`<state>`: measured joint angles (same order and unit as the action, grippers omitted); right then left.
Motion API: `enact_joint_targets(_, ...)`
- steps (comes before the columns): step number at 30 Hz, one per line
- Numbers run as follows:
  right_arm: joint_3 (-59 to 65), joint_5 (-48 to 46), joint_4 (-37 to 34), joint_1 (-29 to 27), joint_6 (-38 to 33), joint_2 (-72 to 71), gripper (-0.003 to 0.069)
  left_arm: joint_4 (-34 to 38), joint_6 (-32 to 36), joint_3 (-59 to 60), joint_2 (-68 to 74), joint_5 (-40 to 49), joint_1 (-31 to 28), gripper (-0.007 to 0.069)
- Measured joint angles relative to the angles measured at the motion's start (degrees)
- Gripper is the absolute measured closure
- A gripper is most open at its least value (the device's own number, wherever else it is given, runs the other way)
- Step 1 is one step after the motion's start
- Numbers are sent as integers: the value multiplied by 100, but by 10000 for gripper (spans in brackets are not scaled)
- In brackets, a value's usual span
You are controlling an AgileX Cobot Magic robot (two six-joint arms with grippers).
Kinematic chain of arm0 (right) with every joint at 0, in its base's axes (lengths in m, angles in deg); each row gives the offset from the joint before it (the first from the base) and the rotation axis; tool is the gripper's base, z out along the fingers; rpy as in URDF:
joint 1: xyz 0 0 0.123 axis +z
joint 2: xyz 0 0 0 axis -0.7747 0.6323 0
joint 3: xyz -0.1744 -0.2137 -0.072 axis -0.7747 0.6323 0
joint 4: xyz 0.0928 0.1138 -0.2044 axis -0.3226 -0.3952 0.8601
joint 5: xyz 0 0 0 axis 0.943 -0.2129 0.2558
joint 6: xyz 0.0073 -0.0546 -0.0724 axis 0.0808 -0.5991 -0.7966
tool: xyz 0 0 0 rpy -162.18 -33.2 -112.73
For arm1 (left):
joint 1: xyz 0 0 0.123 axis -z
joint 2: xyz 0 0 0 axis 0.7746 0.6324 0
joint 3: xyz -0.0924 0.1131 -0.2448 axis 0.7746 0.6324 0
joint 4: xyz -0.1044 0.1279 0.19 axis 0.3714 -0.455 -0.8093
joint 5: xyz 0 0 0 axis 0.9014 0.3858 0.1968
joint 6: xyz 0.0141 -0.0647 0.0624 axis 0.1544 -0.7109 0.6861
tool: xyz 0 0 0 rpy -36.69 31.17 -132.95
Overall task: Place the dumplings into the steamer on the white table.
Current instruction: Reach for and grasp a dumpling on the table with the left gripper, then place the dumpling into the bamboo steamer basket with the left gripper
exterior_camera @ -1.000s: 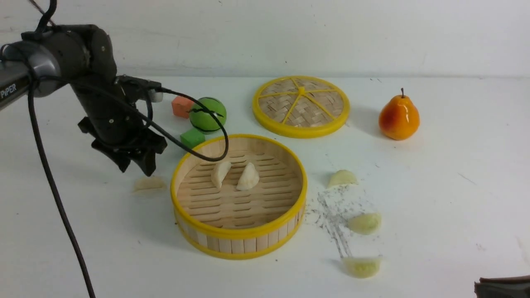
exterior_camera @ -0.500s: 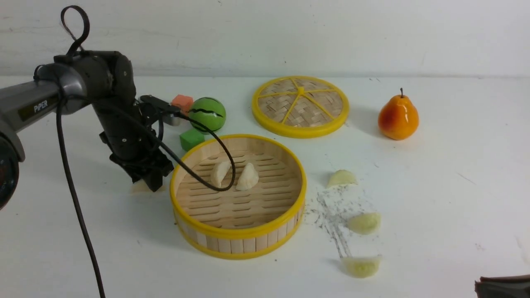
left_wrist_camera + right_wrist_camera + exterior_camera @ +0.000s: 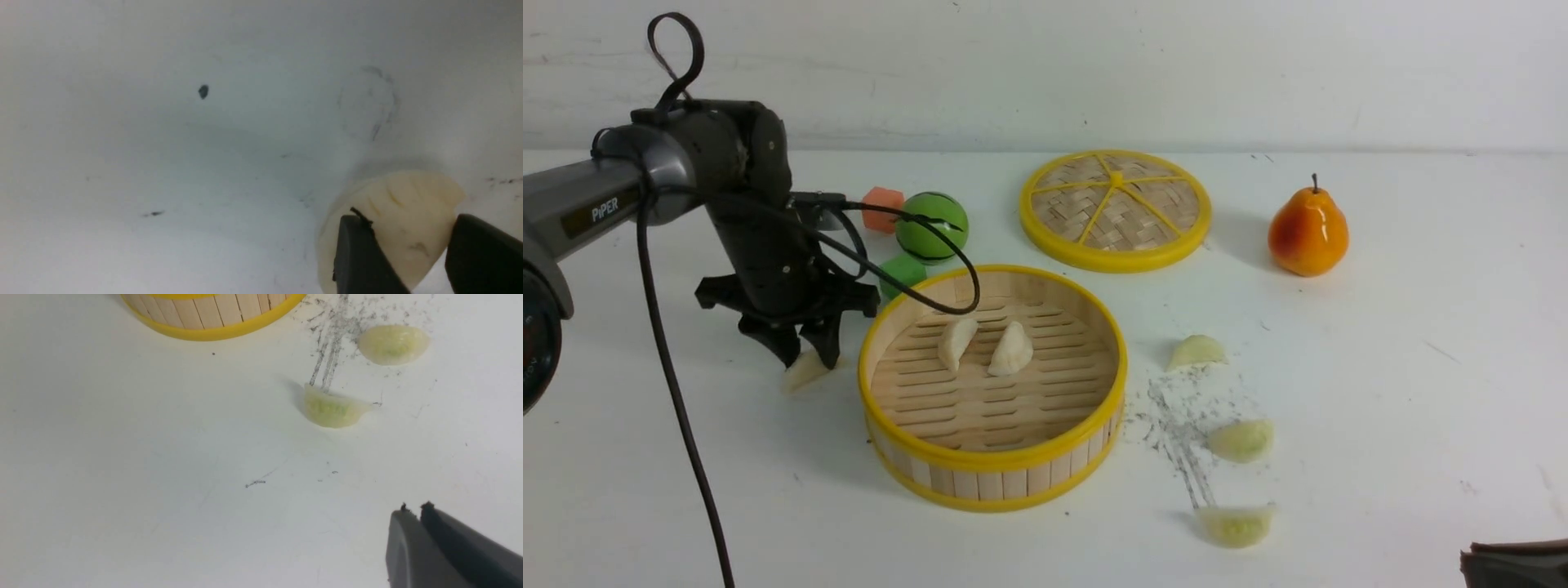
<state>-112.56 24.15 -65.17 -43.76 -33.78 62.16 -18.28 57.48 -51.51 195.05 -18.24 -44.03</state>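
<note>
Fingers [image 3: 361,261] of the left gripper [image 3: 806,355] stand at a narrow gap, one on each side of the cream dumpling [image 3: 805,370]. The left wrist view shows both black tips against its pleated skin. It is a small pale beige half-moon, tipped up on one end. It sits just beside the steamer [image 3: 992,465], outside the yellow rim on the robot's left. Whether it rests on the white table [image 3: 1380,392] or hangs just above it I cannot tell.

The steamer is a round shallow bamboo basket with yellow rims and a slatted floor. On the slats, toward the far side, a second cream dumpling [image 3: 956,341] and a third cream dumpling [image 3: 1013,349] lie close together.

To the steamer's right, three more lie on the table in a loose line running toward the robot: the far green dumpling [image 3: 1196,351], the middle green dumpling [image 3: 1241,439] and the near green dumpling [image 3: 1237,525]. Grey scuff marks lie among them.

The right gripper [image 3: 413,508] sits low at the near right corner. Its fingers are pressed together on nothing, well apart from the near green dumpling.

Behind the steamer lies the woven lid [image 3: 1116,208], with a pear [image 3: 1308,233] to its right. A green ball [image 3: 933,226], an orange cube [image 3: 882,208] and a green cube [image 3: 903,269] stand behind the left gripper. The left arm's black cable [image 3: 947,269] loops across the steamer's far left rim.
</note>
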Motion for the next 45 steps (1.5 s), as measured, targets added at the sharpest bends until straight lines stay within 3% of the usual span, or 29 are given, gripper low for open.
enact_joint_targets(7, 0, 0, -8, 0, 0, 0, 616, -63, -244, 7, -84, -23, 0, 389)
enact_joint_targets(10, 0, 33, -8, 0, 0, 0, 614, -129, -265, 41, -292, -34, -10, 598)
enact_joint_targets(12, 0, 46, -3, 0, 0, 0, 612, -129, -265, 41, -442, -58, -12, 639)
enact_joint_targets(22, 0, 100, -8, 0, 0, 0, 606, -215, -295, 41, -640, -2, -17, 620)
enact_joint_targets(25, 0, 104, -8, 0, 0, 0, 606, -202, -233, 41, -485, -4, -17, 547)
enact_joint_targets(30, 0, 104, -2, 0, 0, 0, 606, -178, -2, 41, -140, -8, -17, 349)
enact_joint_targets(32, 0, 104, -2, 0, 0, 0, 606, -162, 51, 41, -50, -7, -17, 326)
enact_joint_targets(36, 0, 116, -2, 0, 0, 0, 606, -89, 124, 41, 51, -7, -17, 391)
enact_joint_targets(44, 0, 129, -7, 0, 0, 0, 603, 605, 337, 43, -419, 165, -17, 391)
enact_joint_targets(45, 0, 129, -7, 0, 0, 0, 602, 993, 442, 43, -711, 247, -11, 391)
